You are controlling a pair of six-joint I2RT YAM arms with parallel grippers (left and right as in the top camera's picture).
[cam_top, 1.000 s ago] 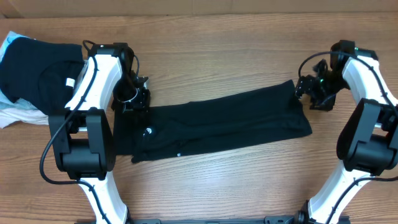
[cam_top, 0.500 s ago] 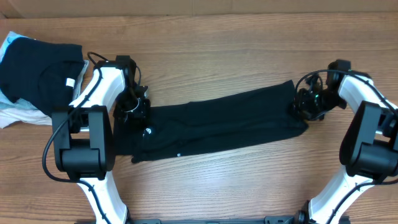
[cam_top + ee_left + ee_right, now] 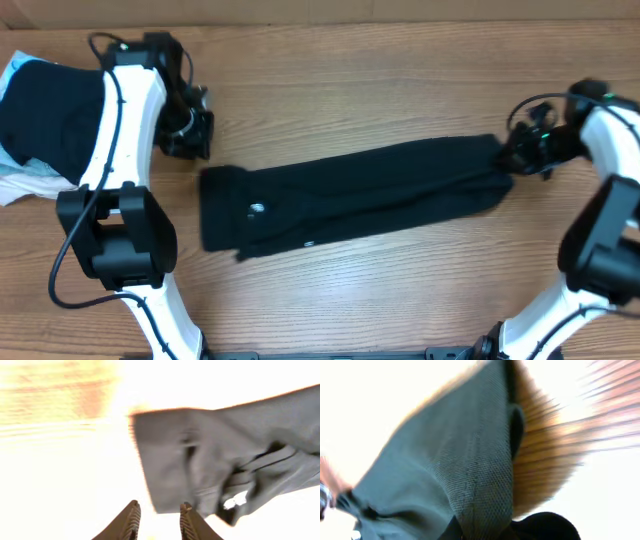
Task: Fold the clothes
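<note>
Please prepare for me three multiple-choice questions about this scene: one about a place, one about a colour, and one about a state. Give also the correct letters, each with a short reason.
1. In the overhead view, where does the pile of clothes lie?
A) upper left corner
B) lower right corner
C) centre

2. Which colour has the long garment stretched out in the middle?
A) red
B) black
C) yellow

3. In what state is the right end effector?
A) open above bare wood
B) shut on a white towel
C) shut on the long garment's end

Answers:
1 A, as the pile sits at the top left edge of the overhead view.
2 B, as the cloth is black along its whole length.
3 C, as the right wrist view shows the dark cloth running in between its fingers.
</note>
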